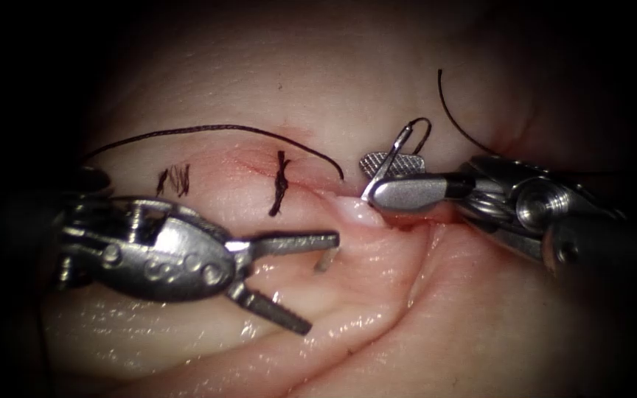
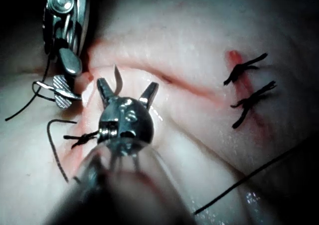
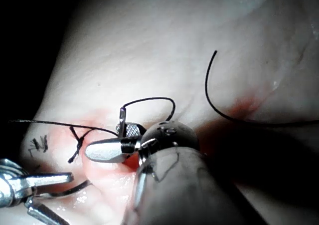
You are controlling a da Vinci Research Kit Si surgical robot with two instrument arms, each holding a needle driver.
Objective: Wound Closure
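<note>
The right tool's jaws were open around the needle near its tail, mid-frame at the cut; its tip had emerged between the left tool's open, empty jaws, calling for a grasp there.

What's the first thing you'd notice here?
The curved steel needle, its thread end between the open jaws of the right arm's shiny metal tool, enters the pale pink tissue at the cut. Its tip pokes out between the left arm's tool's open, empty jaws. A knotted black stitch sits left.

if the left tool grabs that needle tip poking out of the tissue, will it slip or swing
Probably stiff: the needle keeps its curve while the right tool's jaws are open around its tail. Likely slippery, being thin and shiny where its tip exits the tissue beside the left tool's open fingers.
</note>
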